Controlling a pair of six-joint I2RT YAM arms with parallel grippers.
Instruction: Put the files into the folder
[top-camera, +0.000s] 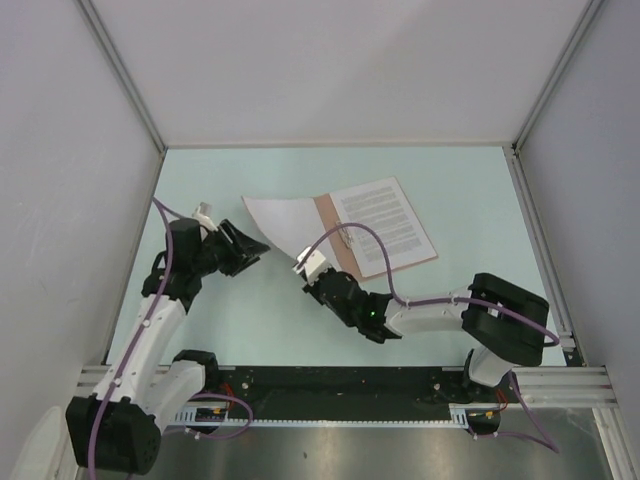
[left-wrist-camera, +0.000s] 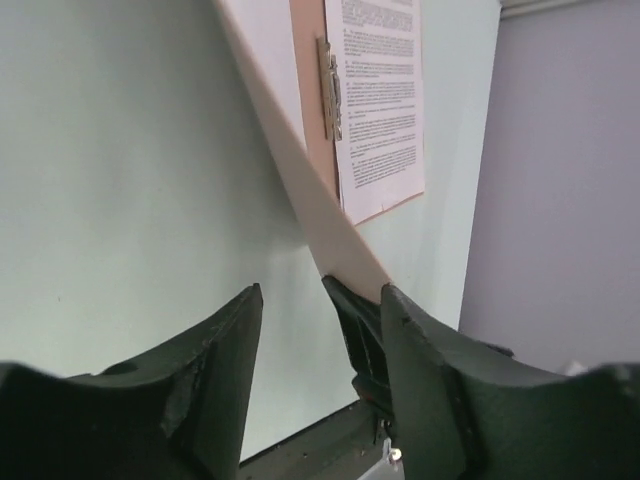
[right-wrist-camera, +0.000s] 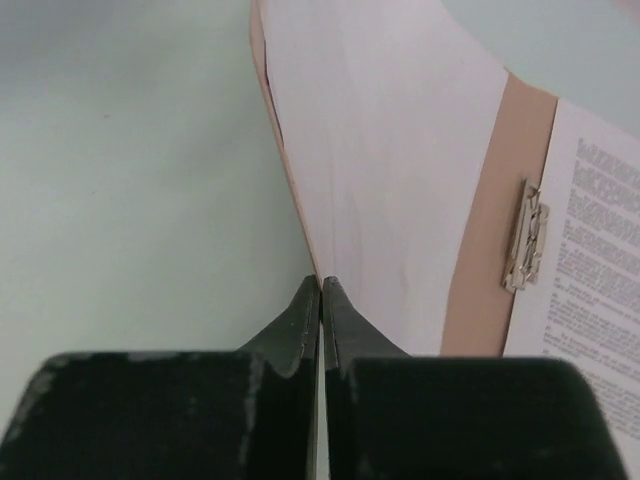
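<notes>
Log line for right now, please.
left gripper open, beside raised cover | right gripper shut on folder cover edge | printed sheet inside | folder not closed

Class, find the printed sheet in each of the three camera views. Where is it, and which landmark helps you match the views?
Top external: the printed sheet lies right of centre, on the open folder.
Left wrist: the sheet is at the top, right of centre.
Right wrist: the sheet is at the right edge.
Shared landmark: the metal clip beside the sheet's inner edge.
</notes>
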